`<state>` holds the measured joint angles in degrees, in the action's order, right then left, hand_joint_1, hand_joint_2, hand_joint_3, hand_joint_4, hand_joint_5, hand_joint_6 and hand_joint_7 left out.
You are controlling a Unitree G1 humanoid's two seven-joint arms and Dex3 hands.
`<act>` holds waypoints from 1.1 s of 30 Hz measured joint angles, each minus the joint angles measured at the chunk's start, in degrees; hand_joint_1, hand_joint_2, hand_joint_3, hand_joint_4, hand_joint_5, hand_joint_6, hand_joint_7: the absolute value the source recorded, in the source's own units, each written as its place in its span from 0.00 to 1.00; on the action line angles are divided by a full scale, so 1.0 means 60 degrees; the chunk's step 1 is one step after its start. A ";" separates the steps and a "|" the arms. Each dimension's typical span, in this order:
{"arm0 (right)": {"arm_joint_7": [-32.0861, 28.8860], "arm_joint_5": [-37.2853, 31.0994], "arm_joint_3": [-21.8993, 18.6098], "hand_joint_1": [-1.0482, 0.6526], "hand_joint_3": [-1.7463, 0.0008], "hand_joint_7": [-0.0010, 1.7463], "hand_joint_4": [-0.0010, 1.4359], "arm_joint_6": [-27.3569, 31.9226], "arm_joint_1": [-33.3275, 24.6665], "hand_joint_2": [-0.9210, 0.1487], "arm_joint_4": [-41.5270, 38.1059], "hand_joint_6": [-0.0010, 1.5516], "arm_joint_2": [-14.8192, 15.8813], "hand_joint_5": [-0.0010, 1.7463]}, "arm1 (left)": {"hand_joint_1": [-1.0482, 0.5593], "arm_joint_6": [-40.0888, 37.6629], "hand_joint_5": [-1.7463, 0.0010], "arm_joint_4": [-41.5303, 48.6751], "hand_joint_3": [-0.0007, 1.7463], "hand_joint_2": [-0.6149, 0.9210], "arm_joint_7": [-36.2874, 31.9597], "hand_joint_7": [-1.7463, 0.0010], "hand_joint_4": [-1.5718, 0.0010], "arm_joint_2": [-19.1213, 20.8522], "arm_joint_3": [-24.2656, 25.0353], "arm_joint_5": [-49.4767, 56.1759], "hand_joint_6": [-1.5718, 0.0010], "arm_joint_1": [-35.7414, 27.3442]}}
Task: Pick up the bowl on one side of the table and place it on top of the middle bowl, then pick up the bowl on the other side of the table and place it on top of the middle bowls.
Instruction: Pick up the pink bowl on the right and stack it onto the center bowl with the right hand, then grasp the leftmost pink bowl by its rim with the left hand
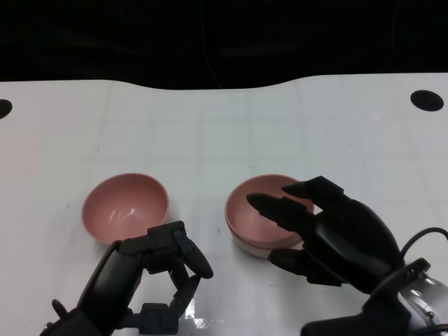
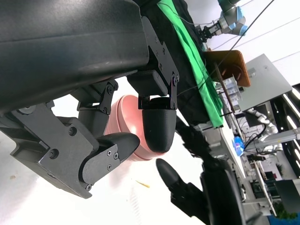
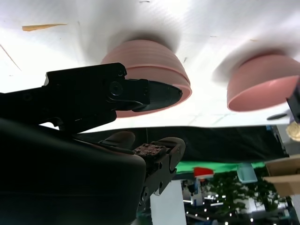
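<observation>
On the glossy white table [image 1: 231,126], three smooth pink rounded bowls are seen. The stacked bowls [image 1: 260,213], the landmark, appear layered. The side bowl [image 1: 126,206] lies well to their left. The right hand [image 1: 329,231] is spread above their rim, holding nothing; a knock is risked. The left hand [image 1: 157,269], fingers loosely curled and empty, is near the side bowl; a slipping grasp on its slick rim is judged possible.

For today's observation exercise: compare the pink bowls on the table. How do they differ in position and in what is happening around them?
The left bowl sits clear, with the left hand near it but not touching. The right bowl has the right hand reaching over its rim, fingers above its inside. The right bowl looks thicker at its base, stacked on another. All are pink, round and upright.
</observation>
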<state>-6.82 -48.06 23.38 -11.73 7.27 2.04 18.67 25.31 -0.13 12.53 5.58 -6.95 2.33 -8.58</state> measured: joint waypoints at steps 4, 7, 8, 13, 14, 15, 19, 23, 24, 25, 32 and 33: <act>-0.0679 0.0225 -0.0355 0.24 0.83 0.04 0.02 -0.0641 -0.0413 0.00 0.0232 0.27 0.0076 0.49 | 0.55 -0.0001 0.10 -0.0005 0.69 0.68 0.0000 0.27 0.52 -0.0001 0.0002 0.0005 0.53 -0.0006; -0.1151 0.0480 -0.0587 0.27 0.87 0.06 0.07 -0.1274 -0.0696 0.00 0.0222 0.31 0.0143 0.52 | 0.56 0.0001 0.09 -0.0001 0.69 0.68 0.0000 0.27 0.52 -0.0001 0.0008 0.0004 0.53 -0.0008; -0.1241 0.0553 -0.0629 0.28 0.88 0.06 0.07 -0.1460 -0.0772 0.00 0.0210 0.31 0.0156 0.52 | 0.56 0.0002 0.09 -0.0001 0.69 0.68 0.0000 0.27 0.52 -0.0001 0.0008 0.0004 0.53 -0.0008; -0.1178 0.1322 -0.0993 0.34 0.90 0.11 0.22 -0.2056 -0.1151 0.00 0.0236 0.43 0.0231 0.55 | 0.55 -0.0002 0.10 -0.0008 0.70 0.67 0.0000 0.27 0.53 -0.0004 0.0006 0.0004 0.53 -0.0006; -0.1109 0.1521 -0.1069 0.35 0.91 0.12 0.24 -0.2175 -0.1251 0.00 0.0259 0.44 0.0247 0.55 | 0.55 -0.0002 0.10 -0.0009 0.71 0.67 0.0000 0.26 0.52 -0.0005 0.0006 0.0005 0.53 -0.0008; -0.1040 0.1682 -0.1142 0.36 0.91 0.13 0.27 -0.2270 -0.1347 0.00 0.0276 0.46 0.0255 0.57 | 0.55 -0.0002 0.10 -0.0008 0.71 0.67 0.0000 0.26 0.52 -0.0005 0.0007 0.0005 0.53 -0.0009; -0.0966 0.2279 -0.1332 0.41 0.94 0.24 0.41 -0.2864 -0.1739 0.00 0.0332 0.51 0.0262 0.64 | 0.56 -0.0029 0.10 -0.0019 0.71 0.66 -0.0001 0.26 0.52 -0.0019 0.0006 0.0003 0.53 -0.0007; -0.0956 0.2927 -0.1511 0.47 0.89 0.44 0.52 -0.3417 -0.2206 0.05 0.0389 0.52 0.0115 0.72 | 0.55 -0.0063 0.11 -0.0058 0.71 0.66 0.0000 0.27 0.51 -0.0051 0.0002 -0.0012 0.53 -0.0005; -0.0953 0.3032 -0.1548 0.48 0.77 0.48 0.53 -0.3498 -0.2301 0.14 0.0405 0.51 0.0051 0.73 | 0.55 -0.0063 0.11 -0.0058 0.71 0.66 0.0000 0.27 0.51 -0.0053 0.0002 -0.0012 0.53 -0.0005; -0.0952 0.3125 -0.1575 0.50 0.58 0.51 0.54 -0.3585 -0.2401 0.30 0.0410 0.52 -0.0020 0.74 | 0.56 -0.0063 0.11 -0.0058 0.71 0.66 0.0000 0.27 0.51 -0.0056 0.0004 -0.0014 0.53 -0.0005; -0.0902 0.3482 -0.1659 0.56 0.28 0.60 0.56 -0.3740 -0.2898 0.56 0.0423 0.55 -0.0469 0.81 | 0.55 -0.0192 0.09 -0.0066 0.71 0.66 0.0004 0.28 0.52 -0.0054 0.0087 -0.0325 0.52 -0.0004; -0.0864 0.3582 -0.1678 0.57 0.26 0.61 0.57 -0.3746 -0.2917 0.57 0.0414 0.55 -0.0498 0.83 | 0.55 -0.0192 0.09 -0.0066 0.72 0.66 0.0003 0.28 0.52 -0.0049 0.0114 -0.0325 0.52 -0.0004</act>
<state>-12.00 -26.57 13.32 -34.21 -10.23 4.52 15.68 24.15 -0.53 12.55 5.29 -6.26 0.38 -8.60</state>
